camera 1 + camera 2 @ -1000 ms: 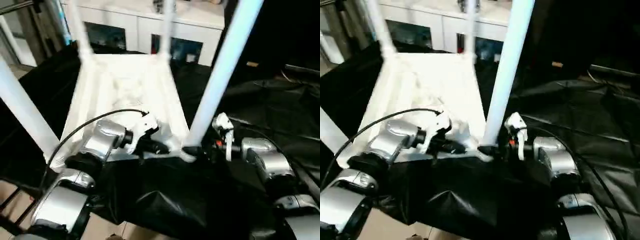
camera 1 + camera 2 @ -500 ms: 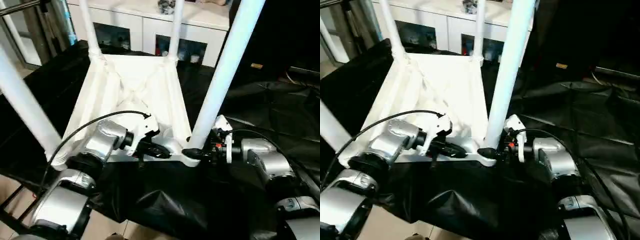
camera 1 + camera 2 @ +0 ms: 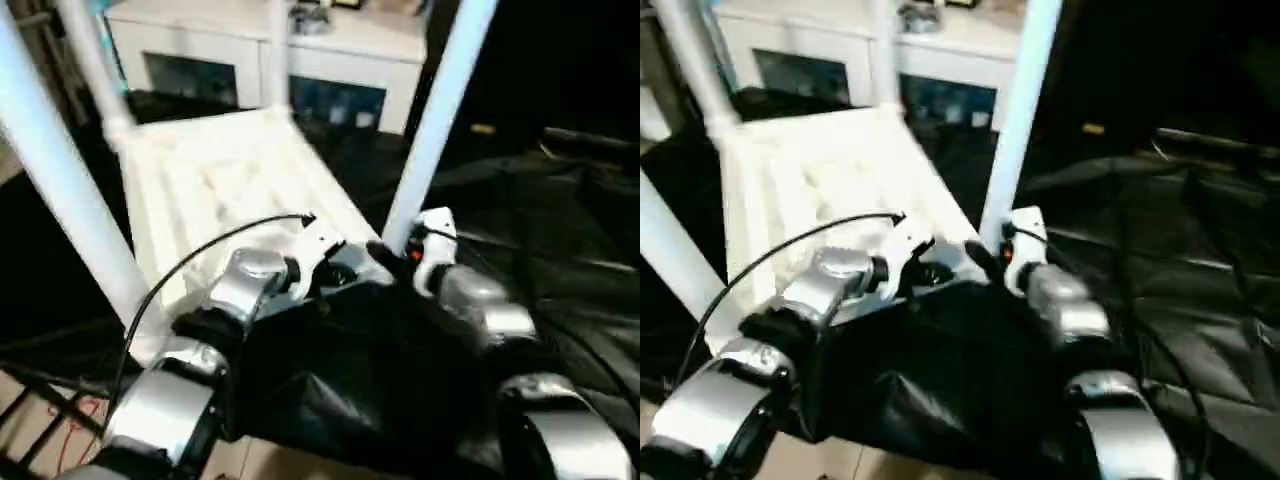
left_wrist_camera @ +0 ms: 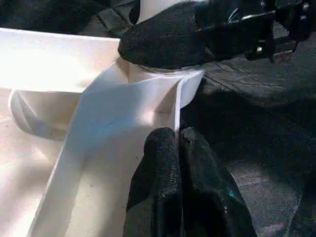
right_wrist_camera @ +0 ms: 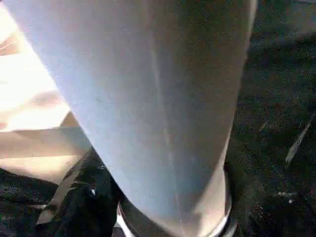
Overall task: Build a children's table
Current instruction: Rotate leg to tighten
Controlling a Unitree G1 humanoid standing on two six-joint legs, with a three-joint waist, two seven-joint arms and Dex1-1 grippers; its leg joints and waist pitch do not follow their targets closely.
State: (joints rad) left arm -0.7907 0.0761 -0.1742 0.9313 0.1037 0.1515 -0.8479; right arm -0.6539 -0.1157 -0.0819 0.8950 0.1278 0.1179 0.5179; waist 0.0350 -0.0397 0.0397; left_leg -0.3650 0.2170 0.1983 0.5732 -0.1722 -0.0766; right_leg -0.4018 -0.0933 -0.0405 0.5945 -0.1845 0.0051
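Note:
The children's table (image 3: pixel 210 180) lies upside down on black cloth, with its white legs pointing up. My left gripper (image 4: pixel 177 136) is shut on the thin raised rim (image 4: pixel 175 108), just beside the near right corner socket (image 4: pixel 190 86). From that socket rises the near right leg (image 3: pixel 430 140). My right gripper (image 3: pixel 385 252) is closed around the base of this leg, and one of its black fingers (image 4: pixel 163 44) lies pressed across the leg just above the socket. The right wrist view looks down the leg (image 5: pixel 148 98) from very close. The near left leg (image 3: pixel 70 190) stands at the left.
A white cabinet with glass doors (image 3: pixel 340 70) stands behind the table. Crumpled black cloth (image 3: pixel 560 230) covers the work surface to the right and front. A black cable (image 3: pixel 200 260) arcs over my left forearm. Bare floor (image 3: pixel 40 420) shows at the lower left.
The table has turned, its near right corner pushed away from me. Both grippers remain at the table's near right corner, and the right gripper's fingers have drawn in on the leg.

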